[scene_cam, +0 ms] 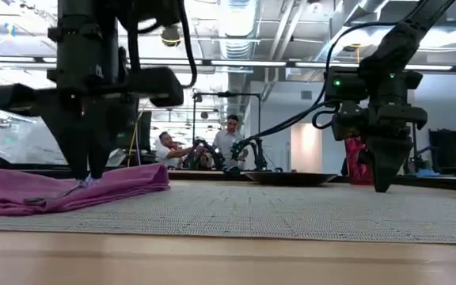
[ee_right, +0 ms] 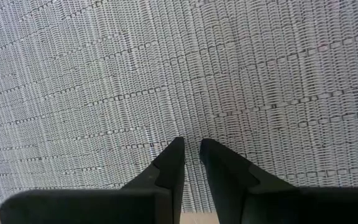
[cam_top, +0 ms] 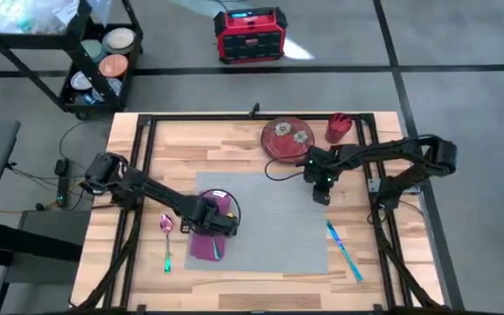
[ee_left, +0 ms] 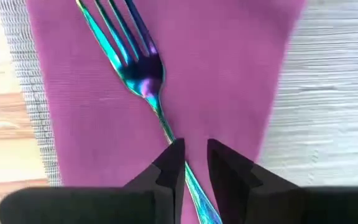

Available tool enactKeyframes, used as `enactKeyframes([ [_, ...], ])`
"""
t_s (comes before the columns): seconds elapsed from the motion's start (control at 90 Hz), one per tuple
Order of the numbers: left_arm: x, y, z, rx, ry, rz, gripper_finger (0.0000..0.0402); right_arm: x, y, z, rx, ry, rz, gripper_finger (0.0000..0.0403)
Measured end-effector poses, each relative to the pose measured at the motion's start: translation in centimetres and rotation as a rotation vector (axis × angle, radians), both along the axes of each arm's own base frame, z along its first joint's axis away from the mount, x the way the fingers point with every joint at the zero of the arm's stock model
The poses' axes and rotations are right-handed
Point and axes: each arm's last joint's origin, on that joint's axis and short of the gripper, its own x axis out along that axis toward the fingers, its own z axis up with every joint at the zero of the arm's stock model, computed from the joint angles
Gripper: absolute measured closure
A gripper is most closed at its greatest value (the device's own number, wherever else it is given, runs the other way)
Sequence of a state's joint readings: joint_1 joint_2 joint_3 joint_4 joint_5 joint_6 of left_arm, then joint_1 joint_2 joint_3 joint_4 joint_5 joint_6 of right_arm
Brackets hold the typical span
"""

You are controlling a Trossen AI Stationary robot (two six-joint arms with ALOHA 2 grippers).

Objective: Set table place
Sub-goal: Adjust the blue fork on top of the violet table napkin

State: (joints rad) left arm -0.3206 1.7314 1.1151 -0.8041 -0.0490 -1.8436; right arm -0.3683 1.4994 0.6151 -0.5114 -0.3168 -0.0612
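Note:
The grey placemat (cam_top: 274, 232) lies flat in the middle of the light-wood table (cam_top: 173, 144). A magenta napkin (cam_top: 205, 248) lies on the placemat's left edge. An iridescent fork (ee_left: 143, 78) lies on the napkin with its tines pointing away from my left gripper (ee_left: 194, 163). That gripper stands over the napkin, pointing down, shut on the fork. My right gripper (cam_top: 320, 194) is shut and holds nothing. It hangs just over the placemat's far right part (ee_right: 166, 62). My left gripper pinches the fork's handle (ee_left: 170, 134) between its two fingers, a little behind the neck. The fingers come from above and stand one on each side of the handle. The fork lies flat on the napkin (ee_left: 229, 74), and in the low view the fingertips (scene_cam: 85, 182) reach down to the cloth.
An iridescent spoon (cam_top: 166, 238) lies on the wood left of the napkin, and a blue knife (cam_top: 344, 249) lies at the placemat's right edge. A red plate (cam_top: 287, 138) and a red cup (cam_top: 338, 129) stand at the far edge. A black cart (cam_top: 94, 61) stands beyond the table's far left corner.

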Motion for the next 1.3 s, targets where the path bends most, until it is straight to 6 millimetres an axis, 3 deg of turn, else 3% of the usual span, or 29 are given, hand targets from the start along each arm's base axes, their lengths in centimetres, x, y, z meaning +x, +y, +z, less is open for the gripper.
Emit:
enactKeyframes([
  [0.3,-1.0,0.0,0.0,0.004,0.072,-0.014,0.0349,0.0,0.0,0.0,0.012,-0.006,0.005,0.0348],
  [0.6,-0.6,0.7,0.0,0.054,0.039,-0.021,0.0349,0.0,0.0,0.0,0.017,-0.007,0.005,0.0348],
  [0.844,-0.1,0.0,-1.4,0.021,0.068,-0.048,0.0349,0.0,0.1,0.0,0.031,-0.009,0.005,0.0348],
  [1.3,-0.2,-0.1,-1.4,-0.026,0.089,-0.068,0.0349,0.0,0.1,0.0,0.035,-0.016,0.022,0.0348],
])
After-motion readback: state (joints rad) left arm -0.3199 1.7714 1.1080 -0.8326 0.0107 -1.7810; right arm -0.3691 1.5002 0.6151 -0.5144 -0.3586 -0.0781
